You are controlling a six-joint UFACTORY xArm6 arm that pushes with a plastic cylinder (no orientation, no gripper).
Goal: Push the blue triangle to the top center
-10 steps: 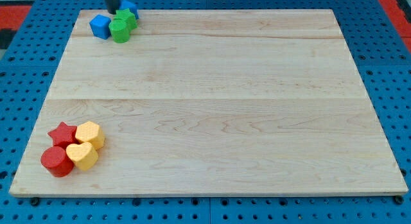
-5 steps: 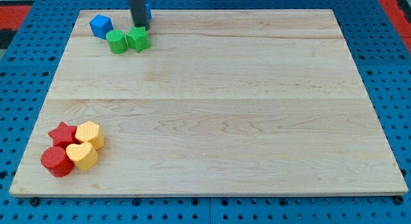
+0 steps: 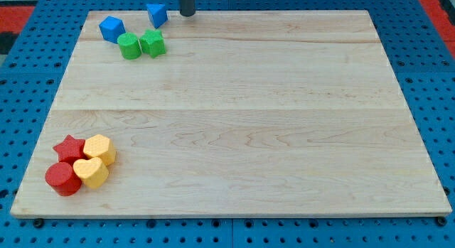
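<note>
My tip (image 3: 186, 14), a bare rod holding nothing, sits at the wooden surface's (image 3: 249, 134) top edge, just right of the blue triangle (image 3: 157, 13) and apart from it. Left of the triangle lies a blue block (image 3: 111, 28), with two green blocks (image 3: 141, 45) below. Red and yellow blocks (image 3: 79, 164) cluster at the view's bottom left.

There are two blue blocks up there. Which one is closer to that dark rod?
The blue triangle, near the view's top edge. It sits just left of my tip, while the other blue block lies farther left, beyond the two green blocks.
</note>
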